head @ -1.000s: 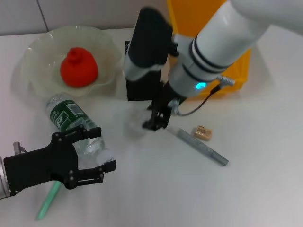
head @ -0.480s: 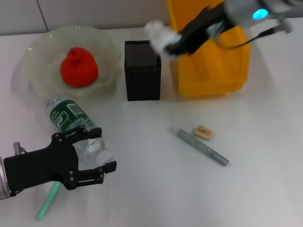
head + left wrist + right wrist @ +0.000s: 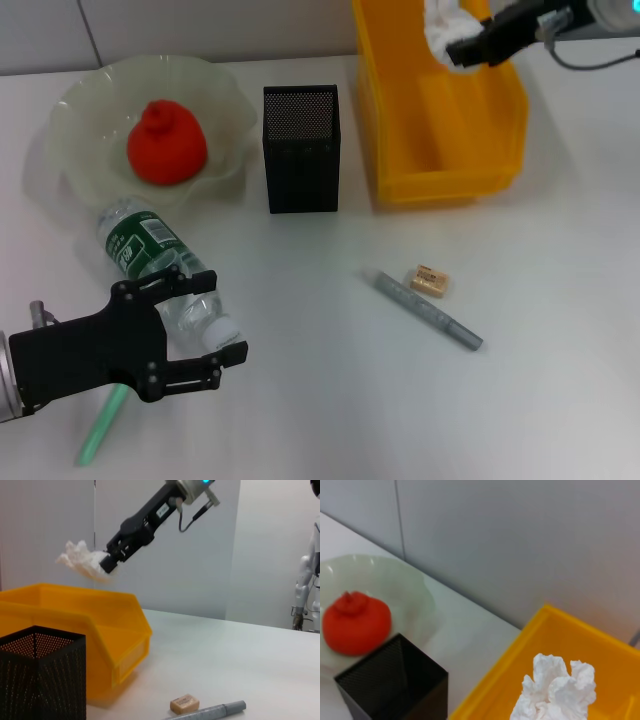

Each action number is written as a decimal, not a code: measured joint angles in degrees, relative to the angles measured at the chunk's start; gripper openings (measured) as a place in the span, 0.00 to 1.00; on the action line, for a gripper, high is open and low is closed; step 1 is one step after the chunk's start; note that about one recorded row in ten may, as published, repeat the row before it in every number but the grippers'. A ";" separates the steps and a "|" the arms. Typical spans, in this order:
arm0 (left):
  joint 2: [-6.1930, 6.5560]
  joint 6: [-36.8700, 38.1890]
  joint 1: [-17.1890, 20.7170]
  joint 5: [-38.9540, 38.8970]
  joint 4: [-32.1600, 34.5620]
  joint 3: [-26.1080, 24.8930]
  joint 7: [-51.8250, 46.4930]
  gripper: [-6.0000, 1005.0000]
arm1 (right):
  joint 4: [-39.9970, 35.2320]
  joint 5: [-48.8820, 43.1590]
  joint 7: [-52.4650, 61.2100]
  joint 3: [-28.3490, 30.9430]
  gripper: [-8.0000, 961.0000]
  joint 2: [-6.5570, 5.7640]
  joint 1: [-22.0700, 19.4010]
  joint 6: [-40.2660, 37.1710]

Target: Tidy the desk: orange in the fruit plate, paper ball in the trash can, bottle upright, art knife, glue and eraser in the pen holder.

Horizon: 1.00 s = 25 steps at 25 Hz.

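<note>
My right gripper (image 3: 462, 45) is shut on the paper ball (image 3: 442, 24) and holds it above the back of the yellow trash can (image 3: 400, 140). The ball also shows in the left wrist view (image 3: 80, 562) and the right wrist view (image 3: 554, 690). The orange (image 3: 166, 143) lies in the pale-green fruit plate (image 3: 85, 100). The bottle (image 3: 160, 265) lies on its side in front of the plate. My left gripper (image 3: 205, 330) is open at the bottle's cap end. The eraser (image 3: 428, 281) and a grey pen-like tool (image 3: 425, 310) lie right of centre. The black mesh pen holder (image 3: 301, 150) stands beside the can.
A green stick (image 3: 100, 425) lies at the near left, partly under my left gripper. The wall runs along the table's back edge behind the plate and the trash can.
My right arm has lifted the paper ball from the table in front of the pen holder, up and back to the right over the trash can. The left arm has not moved.
</note>
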 joint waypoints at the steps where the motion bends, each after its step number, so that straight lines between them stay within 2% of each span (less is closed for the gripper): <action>1: -0.02 0.00 -0.01 0.00 -0.02 0.01 0.00 0.86 | 2.12 -0.68 -0.19 -0.21 0.39 0.00 0.28 1.51; 15: -0.09 0.00 0.00 0.00 -0.24 0.01 0.02 0.86 | 7.39 -3.27 -0.25 -1.20 0.43 0.04 0.08 8.16; 21: -0.16 0.00 -0.03 0.00 -0.26 0.01 0.06 0.86 | 7.43 -3.31 -0.28 -1.37 0.63 0.07 -0.08 8.86; 25: -0.13 0.00 -0.03 0.01 -0.19 -0.06 0.30 0.86 | 5.39 -2.13 -0.34 -1.67 0.80 0.17 -0.96 9.16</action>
